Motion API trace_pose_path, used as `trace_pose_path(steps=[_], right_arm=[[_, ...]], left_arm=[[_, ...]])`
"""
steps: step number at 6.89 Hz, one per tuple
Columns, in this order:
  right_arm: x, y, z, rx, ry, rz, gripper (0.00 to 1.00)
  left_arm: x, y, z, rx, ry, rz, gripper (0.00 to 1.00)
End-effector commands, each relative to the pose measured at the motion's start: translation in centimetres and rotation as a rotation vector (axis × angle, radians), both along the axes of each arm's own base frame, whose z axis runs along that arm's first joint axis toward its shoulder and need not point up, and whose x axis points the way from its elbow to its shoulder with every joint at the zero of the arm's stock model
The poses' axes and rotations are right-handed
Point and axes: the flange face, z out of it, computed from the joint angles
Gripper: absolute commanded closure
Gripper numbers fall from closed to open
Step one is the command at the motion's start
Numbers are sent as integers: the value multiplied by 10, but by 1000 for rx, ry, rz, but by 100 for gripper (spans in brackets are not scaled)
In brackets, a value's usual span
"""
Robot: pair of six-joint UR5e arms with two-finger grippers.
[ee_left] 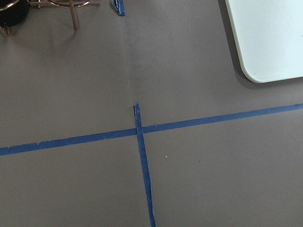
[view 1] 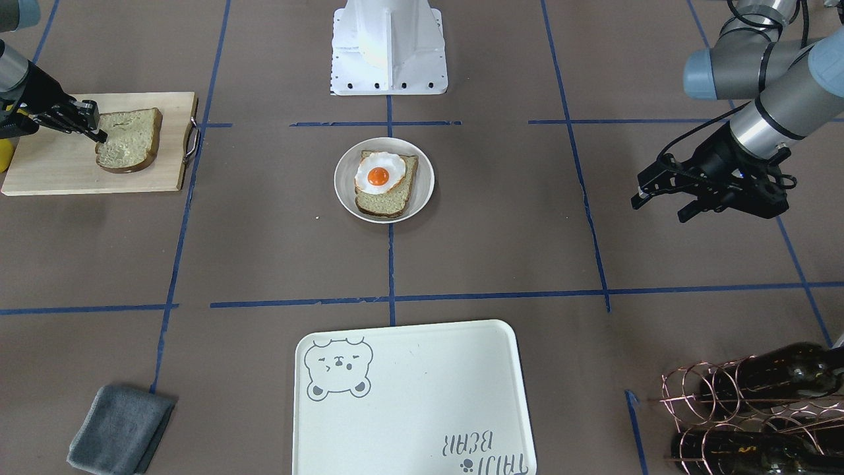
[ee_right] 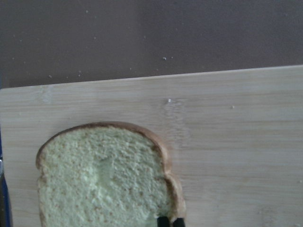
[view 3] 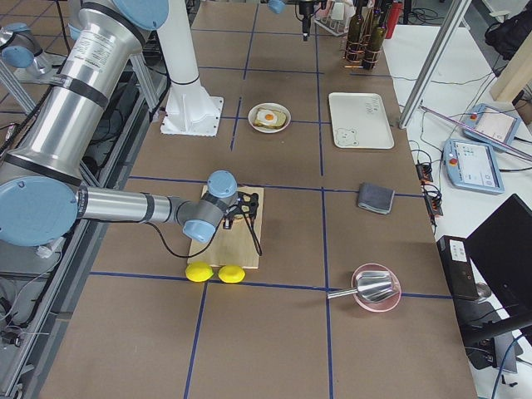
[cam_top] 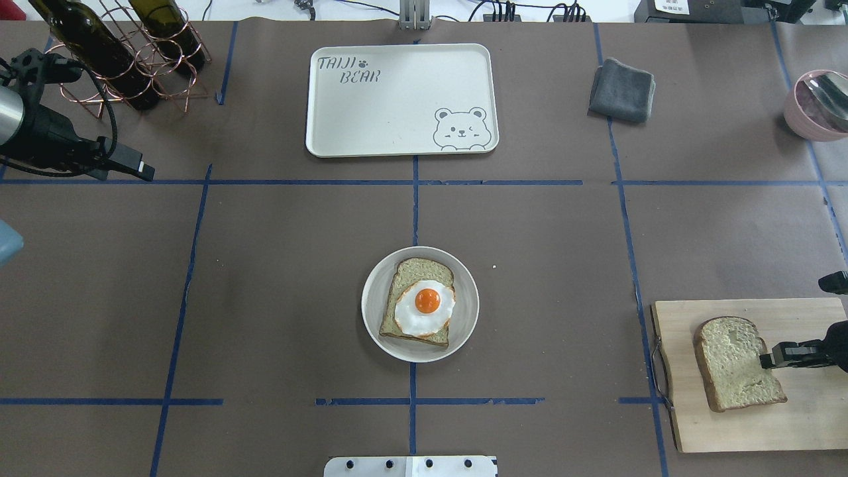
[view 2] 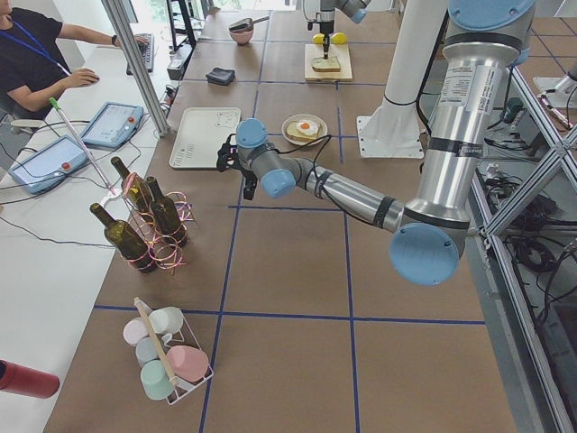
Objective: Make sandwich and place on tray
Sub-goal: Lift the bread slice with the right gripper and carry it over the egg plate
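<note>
Right end effector (cam_top: 765, 361) pinches the loose bread slice (cam_top: 729, 358) on the cutting board (cam_top: 795, 424) by the tabletop's right edge — left end effector (view 1: 659, 206) hovers spread; the egg-topped slice (cam_top: 405, 278) sits on its plate (cam_top: 464, 324) mid-tabletop.

I see lots of bare brown table (cam_top: 278, 278) all round the small plate (cam_top: 467, 311) in the middle, so a gripper can come at it from any side. The way from the plate to the tray (cam_top: 397, 112) is open, and the tray has nothing on it. The far corners are tighter. The bottle rack (cam_top: 126, 59) stands near my left gripper (view 1: 659, 206), whose fingers are spread. A grey cloth (cam_top: 621, 90) lies near the tray's other end. Over the cutting board (cam_top: 795, 424), my right gripper (cam_top: 768, 361) sits low, pinched on the bread slice (cam_top: 732, 361) at its crust.
</note>
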Motion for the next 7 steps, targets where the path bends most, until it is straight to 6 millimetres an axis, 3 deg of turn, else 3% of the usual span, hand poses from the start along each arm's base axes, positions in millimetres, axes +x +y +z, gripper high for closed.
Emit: trace_pose_path(steps=[1, 3, 4, 5, 7], right_arm=[[0, 0, -7, 13, -23, 1, 100], [16, -4, -26, 62, -151, 13, 100], [24, -13, -39, 65, -206, 8, 100], [21, -35, -61, 64, -262, 28, 100], [-18, -85, -135, 6, -398, 96, 100]], left_arm=[[0, 0, 1, -3, -1, -1, 0], [3, -4, -5, 5, 1, -7, 0], [13, -6, -10, 6, -7, -20, 0], [36, -2, -19, -7, -8, -26, 0], [101, 12, -55, -51, 16, -33, 0]])
